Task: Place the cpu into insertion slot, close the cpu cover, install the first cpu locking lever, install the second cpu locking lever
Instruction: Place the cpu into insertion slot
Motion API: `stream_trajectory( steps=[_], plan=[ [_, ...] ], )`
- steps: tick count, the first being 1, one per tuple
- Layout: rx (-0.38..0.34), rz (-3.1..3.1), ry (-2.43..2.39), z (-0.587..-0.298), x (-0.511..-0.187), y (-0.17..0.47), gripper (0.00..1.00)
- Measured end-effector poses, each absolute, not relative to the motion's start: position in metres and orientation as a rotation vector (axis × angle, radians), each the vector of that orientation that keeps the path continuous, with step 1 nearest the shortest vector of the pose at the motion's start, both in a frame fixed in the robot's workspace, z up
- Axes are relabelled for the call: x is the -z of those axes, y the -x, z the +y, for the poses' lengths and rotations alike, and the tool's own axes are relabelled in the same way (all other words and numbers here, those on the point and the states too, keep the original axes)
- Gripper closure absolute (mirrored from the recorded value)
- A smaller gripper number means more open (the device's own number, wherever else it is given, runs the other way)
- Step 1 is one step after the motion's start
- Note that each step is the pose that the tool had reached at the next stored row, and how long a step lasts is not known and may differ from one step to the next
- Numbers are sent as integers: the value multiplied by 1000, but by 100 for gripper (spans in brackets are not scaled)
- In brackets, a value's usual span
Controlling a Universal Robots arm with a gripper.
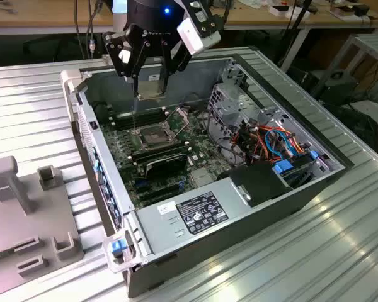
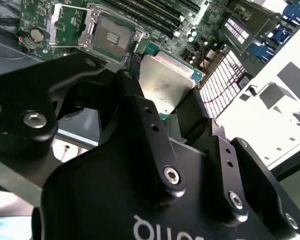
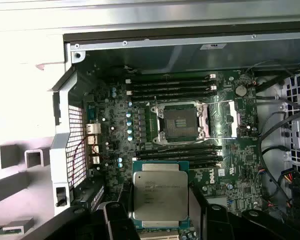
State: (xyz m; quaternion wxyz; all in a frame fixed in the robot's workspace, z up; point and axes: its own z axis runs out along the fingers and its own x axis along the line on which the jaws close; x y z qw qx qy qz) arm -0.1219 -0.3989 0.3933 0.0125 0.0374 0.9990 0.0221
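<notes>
The gripper (image 1: 149, 80) pinches the cpu (image 3: 160, 195) and holds it in the air above the green board, near the bare insertion slot (image 3: 180, 120), whose cpu cover (image 3: 235, 119) seems flipped open, so no step is done yet.

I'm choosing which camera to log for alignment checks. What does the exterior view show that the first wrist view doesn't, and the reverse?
Exterior view: the gripper from outside, the power supply, orange and blue cables. First wrist view: the round coin cell. Both: the cpu held in the fingers, clear of the empty insertion slot.
</notes>
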Motion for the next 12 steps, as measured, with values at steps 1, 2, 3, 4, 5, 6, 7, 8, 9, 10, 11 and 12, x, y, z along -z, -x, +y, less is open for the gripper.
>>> stream_trajectory(
  steps=[1,2,3,4,5,6,7,8,9,10,11,12],
  plan=[
    [-69,3114,-117,-399,-393,122,46],
    [-69,3114,-117,-399,-393,122,46],
    [-69,3114,-117,-399,-393,122,46],
    [-69,3114,-117,-399,-393,122,46],
    [-69,3114,-116,-399,-393,122,46],
    [-69,3114,-117,-399,-393,122,46],
    [-69,3114,-117,-399,-393,122,46],
    [-69,3114,-117,-399,-393,122,46],
    [-69,3114,-117,-399,-393,122,46],
    [-69,3114,-117,-399,-393,122,46],
    [-68,3114,-118,-399,-393,122,46],
    [-68,3113,-124,-399,-393,122,46]
  ],
)
